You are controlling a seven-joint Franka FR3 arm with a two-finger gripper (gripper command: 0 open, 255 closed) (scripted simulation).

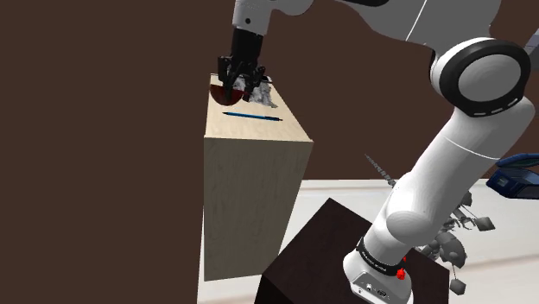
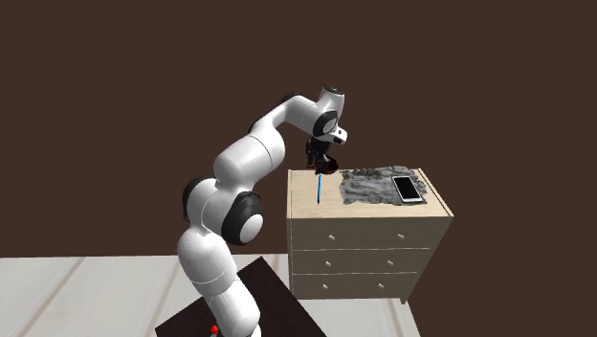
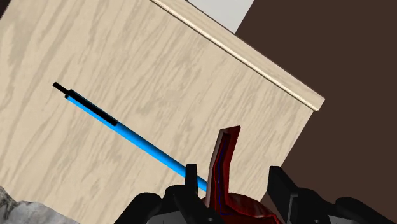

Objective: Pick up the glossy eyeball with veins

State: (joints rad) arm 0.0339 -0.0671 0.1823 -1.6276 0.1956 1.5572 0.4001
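Note:
The eyeball (image 1: 219, 85) is a dark red glossy ball with blue and red veins, sitting at a corner of the light wooden dresser top (image 1: 278, 131). My black gripper (image 1: 236, 85) comes down on it from above. In the wrist view the eyeball (image 3: 222, 162) sits between the two fingers, and my gripper (image 3: 232, 191) looks shut on it, with a thin red edge sticking up past the fingertips. In the second exterior view the gripper (image 2: 323, 165) stands at the dresser's (image 2: 368, 235) back left corner, with the eyeball (image 2: 329, 168) under it.
A blue pen (image 3: 127, 130) lies on the dresser top just beside the gripper, as does a grey crumpled cloth (image 1: 263, 93). A white phone (image 2: 408, 188) rests on the cloth (image 2: 368, 184). The dresser edge and a brown wall are close behind. The dark stand (image 1: 320, 250) is at lower right.

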